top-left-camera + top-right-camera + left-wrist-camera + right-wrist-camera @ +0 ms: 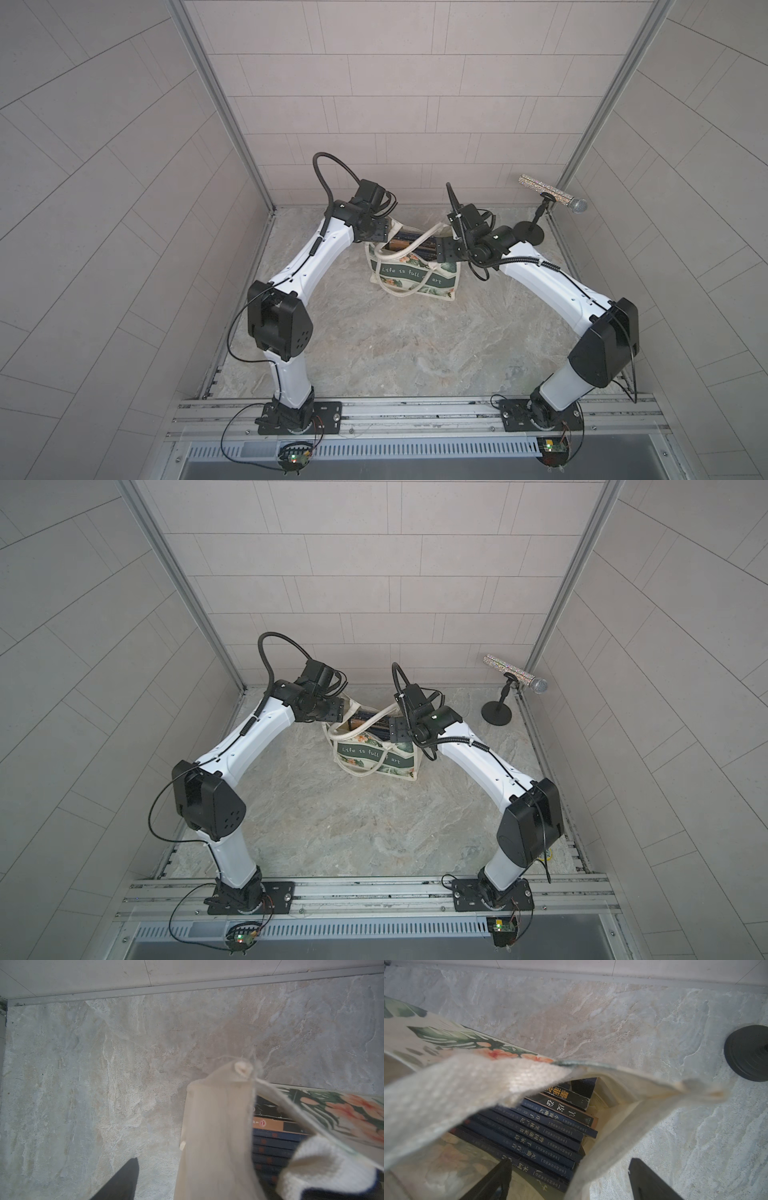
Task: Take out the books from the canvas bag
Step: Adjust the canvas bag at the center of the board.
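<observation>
The canvas bag (415,279) (376,759) stands upright at the far middle of the stone table, mouth up. Inside it the books (539,1136) (272,1142) stand side by side, several navy spines and a black one. My left gripper (385,235) hangs over the bag's left end. In the left wrist view one finger (122,1180) stands clear of the cream end wall (218,1136); the other finger is hidden. My right gripper (571,1180) is open astride the bag's right end wall, one finger (492,1182) inside and one outside. A cream handle (467,1086) crosses above the books.
A glittery microphone (552,194) on a black stand with a round base (528,233) (747,1052) stands at the back right, close behind my right arm. Tiled walls close in the table on three sides. A metal rail (415,409) runs along the front.
</observation>
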